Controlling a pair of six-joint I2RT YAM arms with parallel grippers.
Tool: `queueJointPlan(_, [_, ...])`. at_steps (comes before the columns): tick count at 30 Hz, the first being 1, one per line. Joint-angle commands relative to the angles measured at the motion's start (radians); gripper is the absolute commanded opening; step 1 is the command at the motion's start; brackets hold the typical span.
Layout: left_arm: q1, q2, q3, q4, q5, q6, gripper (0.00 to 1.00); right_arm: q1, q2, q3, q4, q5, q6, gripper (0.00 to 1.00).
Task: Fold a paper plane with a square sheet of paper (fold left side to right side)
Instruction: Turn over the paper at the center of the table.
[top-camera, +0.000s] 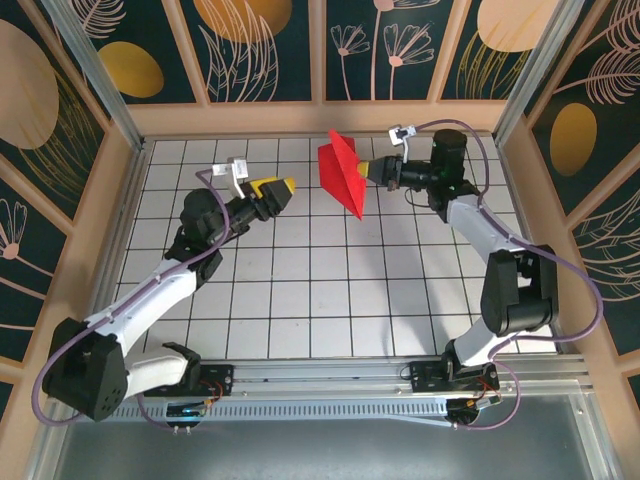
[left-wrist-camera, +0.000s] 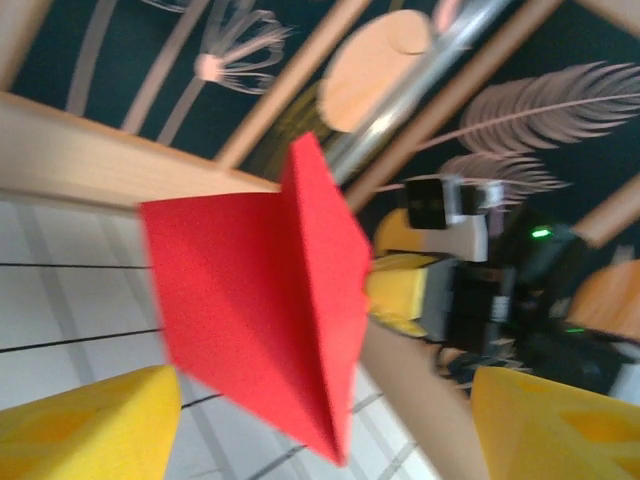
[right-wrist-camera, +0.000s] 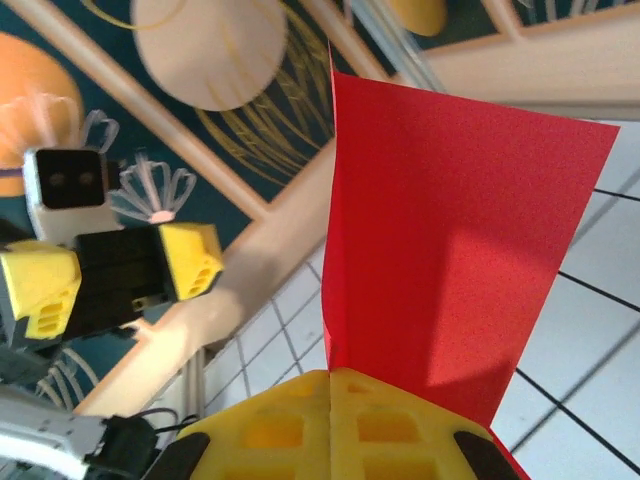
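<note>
Your right gripper is pinching the red paper by its right-hand edge, its fingers pressed together on the sheet. It is holding the paper up in the air over the far middle of the table, clear of the white tiles. The paper is showing a crease. In the right wrist view, two panels are meeting along a straight fold line that is running away from the fingers. From above, the sheet is tapering to a point toward the near side.

Your left gripper is hovering just to the left of the paper, apart from it and pointing toward it. Its yellow fingers are standing wide apart and gripping nothing. In the left wrist view the paper is sitting beyond the gap between them, with the right gripper's yellow tips showing behind it. Both arms are reaching in from the near edge of the table.
</note>
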Motion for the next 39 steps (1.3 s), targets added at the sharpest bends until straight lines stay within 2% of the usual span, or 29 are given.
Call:
queueJointPlan(1, [-0.005,0.045,0.075,0.182,0.196,-0.069,0.73,-0.002,-0.036,-0.036,0.269,-0.127,0.213,0.0])
queueJointPlan(11, [-0.024,0.186,0.191,0.149,0.237,-0.061,0.64,0.005,-0.017,-0.112,0.753,-0.172,0.616,0.0])
queueJointPlan(14, [-0.033,0.217,0.203,0.142,0.249,-0.06,0.63,0.013,0.003,-0.113,0.807,-0.17,0.667,0.0])
queueJointPlan(19, [-0.042,0.24,0.244,0.127,0.249,-0.048,0.63,0.029,0.009,-0.109,0.772,-0.156,0.641,0.0])
queueJointPlan(29, [-0.056,0.284,0.283,0.118,0.247,-0.04,0.62,0.088,-0.036,-0.04,0.377,-0.124,0.352,0.0])
queueJointPlan(37, [-0.062,0.302,0.292,0.101,0.237,-0.033,0.6,0.099,-0.045,-0.037,0.363,-0.116,0.344,0.0])
queueJointPlan(39, [-0.062,0.301,0.289,0.101,0.237,-0.031,0.56,0.099,-0.042,-0.036,0.361,-0.116,0.345,0.0])
